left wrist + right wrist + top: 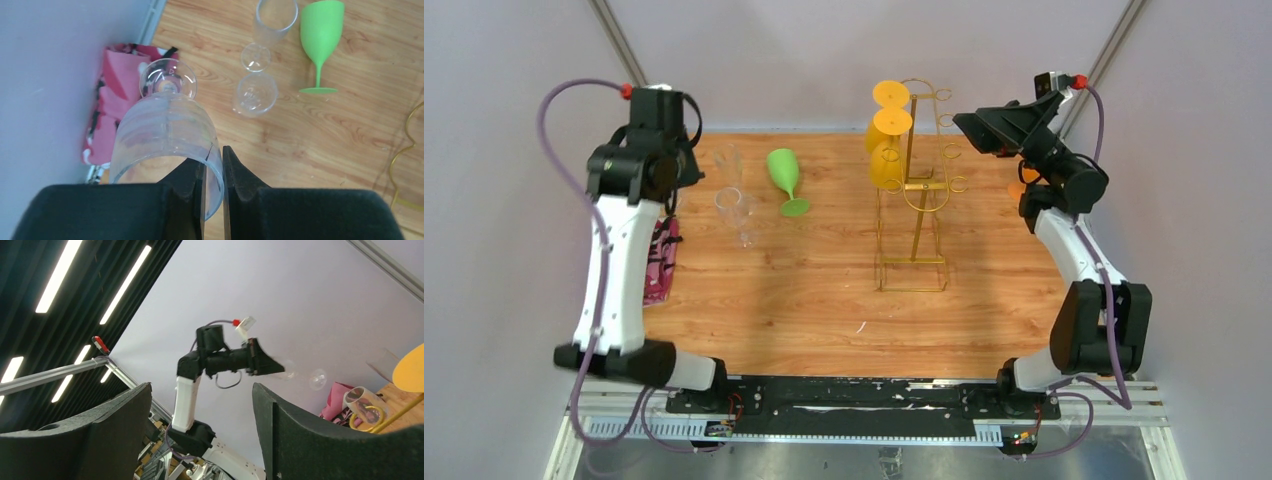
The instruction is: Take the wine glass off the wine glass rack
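Robot lab test cell; left arm [619, 260] and right arm [1074, 250] bolted to a black base rail [864, 395] on metal framing at the near edge; wood-grain tabletop [804, 310] boxed in by plain pale walls [754, 60] with aluminium corner posts [619, 40] at the far side; purple cables [545, 120] run loose; overhead, black slatted ceiling [50, 335] with strip lights [57, 277].

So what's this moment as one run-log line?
left gripper: shut on clear wine glass | right gripper: open, empty | yellow wine glasses: hanging on gold wine glass rack
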Tool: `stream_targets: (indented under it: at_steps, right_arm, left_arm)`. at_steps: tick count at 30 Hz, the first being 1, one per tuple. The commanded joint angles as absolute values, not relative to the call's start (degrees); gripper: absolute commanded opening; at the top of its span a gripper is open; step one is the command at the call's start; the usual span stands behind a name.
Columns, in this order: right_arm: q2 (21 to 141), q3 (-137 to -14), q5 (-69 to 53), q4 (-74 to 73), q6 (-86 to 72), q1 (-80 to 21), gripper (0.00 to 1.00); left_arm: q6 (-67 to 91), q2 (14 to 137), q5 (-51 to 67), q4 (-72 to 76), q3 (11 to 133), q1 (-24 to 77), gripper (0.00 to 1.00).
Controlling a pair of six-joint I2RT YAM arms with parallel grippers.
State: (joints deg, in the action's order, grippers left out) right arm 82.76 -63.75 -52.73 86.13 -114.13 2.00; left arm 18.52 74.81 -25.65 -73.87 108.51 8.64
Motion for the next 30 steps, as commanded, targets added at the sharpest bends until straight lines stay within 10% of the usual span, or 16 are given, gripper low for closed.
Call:
stream_targets:
  at_steps: [1,30]
  right_arm:
    - [84.92,-63.86,-54.38,88.97,-113.84,2.71,0.77]
    - [90.72,-62.75,-55.31,91.41,-114.46,3.34,0.76]
  left_arm:
    - [20.43,86.80,-12.33,-66.65,113.07,3.13,0.00]
    - [23.29,110.71,3.48,-50.55,108.35,-10.02,0.00]
